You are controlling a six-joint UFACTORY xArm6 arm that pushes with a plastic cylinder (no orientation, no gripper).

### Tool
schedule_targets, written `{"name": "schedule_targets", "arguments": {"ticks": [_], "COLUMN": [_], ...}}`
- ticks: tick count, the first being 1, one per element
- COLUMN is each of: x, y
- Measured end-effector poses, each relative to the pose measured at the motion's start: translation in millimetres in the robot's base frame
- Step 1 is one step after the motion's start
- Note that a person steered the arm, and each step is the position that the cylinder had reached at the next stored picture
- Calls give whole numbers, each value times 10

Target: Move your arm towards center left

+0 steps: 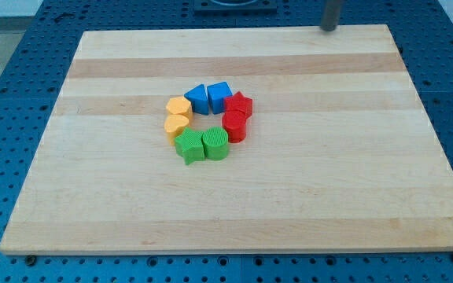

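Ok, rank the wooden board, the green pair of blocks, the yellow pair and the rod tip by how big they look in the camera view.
1. Wooden board, largest by far.
2. Green pair, slightly bigger than the yellow pair, though it sits nearer the view's bottom, so that may be nearness.
3. Yellow pair.
4. My tip, at the view's top right, far from the blocks.

Blue blocks [208,98], red blocks [237,115], green blocks [202,145], yellow blocks [177,115], pale striped wooden board [329,157].

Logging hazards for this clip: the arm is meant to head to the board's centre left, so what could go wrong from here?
My tip sits at the view's top right edge of the board. A straight diagonal to centre left might clip the blue blocks or the red blocks of the ring, possibly scattering it. Starting at the edge, it may also slip off the board.
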State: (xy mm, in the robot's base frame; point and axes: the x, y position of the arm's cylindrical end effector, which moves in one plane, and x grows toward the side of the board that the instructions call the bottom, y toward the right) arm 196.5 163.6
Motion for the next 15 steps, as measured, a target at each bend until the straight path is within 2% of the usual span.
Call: {"name": "schedule_targets", "arguments": {"ticks": [1, 2, 4, 5, 7, 8, 9, 10, 11, 12, 14, 15], "x": [8, 268, 280, 309, 358, 698, 605, 699, 753, 1222, 1902, 1926], "y": [-93, -1040, -1474, -2149, -2323, -2482, -2504, -2957, -3070, -3188, -3189, -3189]}}
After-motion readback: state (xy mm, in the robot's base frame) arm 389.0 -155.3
